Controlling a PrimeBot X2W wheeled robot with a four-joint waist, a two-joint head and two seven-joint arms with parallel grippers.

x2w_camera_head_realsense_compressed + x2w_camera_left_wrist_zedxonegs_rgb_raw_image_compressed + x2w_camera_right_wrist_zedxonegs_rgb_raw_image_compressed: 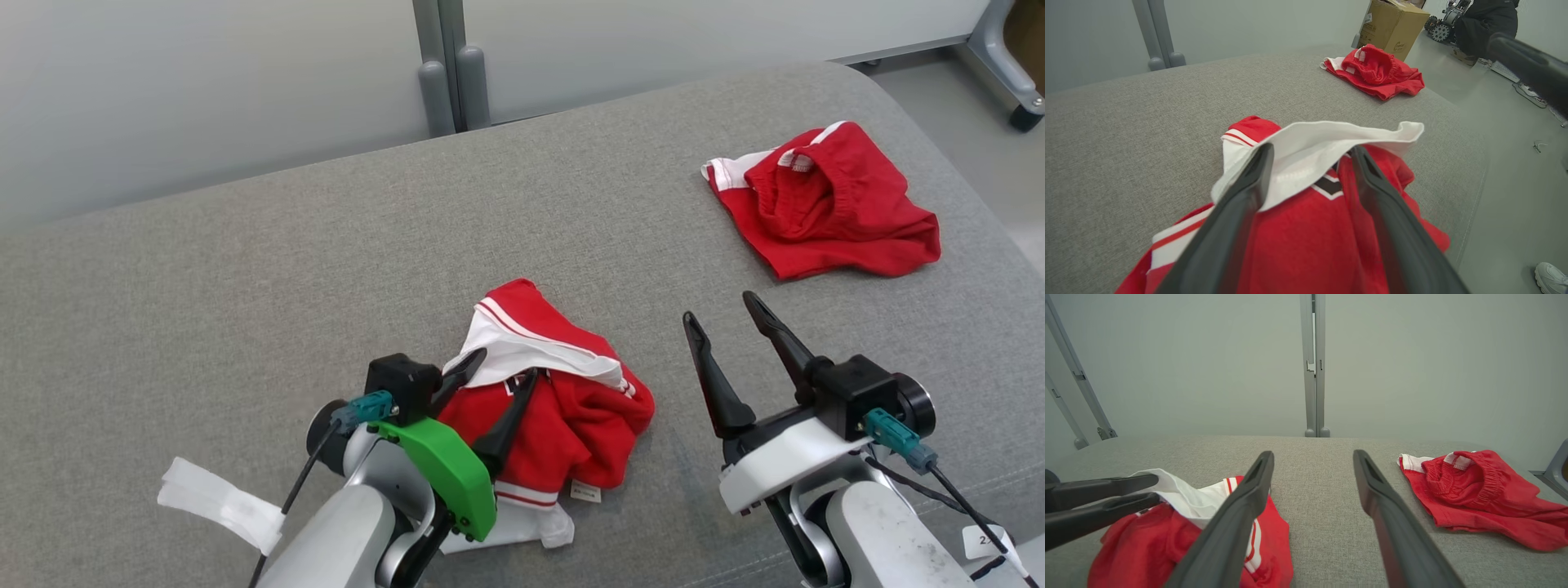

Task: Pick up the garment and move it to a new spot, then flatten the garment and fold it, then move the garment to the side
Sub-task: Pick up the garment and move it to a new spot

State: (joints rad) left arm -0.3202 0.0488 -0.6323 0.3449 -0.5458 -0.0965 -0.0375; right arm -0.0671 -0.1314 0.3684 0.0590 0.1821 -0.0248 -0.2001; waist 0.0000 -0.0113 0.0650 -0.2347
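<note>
Nearest, the left end effector (492, 385) stands spread astride the white fold of the crumpled red garment (571, 416), which lies near the tabletop's (245, 310) front edge. The right end effector (718, 309) hovers spread over bare fabric. That fold may snag a finger on retreat and drag the heap. Farther off, red shorts (824, 204) invite confusion.

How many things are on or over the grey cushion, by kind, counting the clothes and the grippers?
Red and white top: 1
Red shorts: 1
Grippers, the left gripper and the right gripper: 2
Total: 4
</note>
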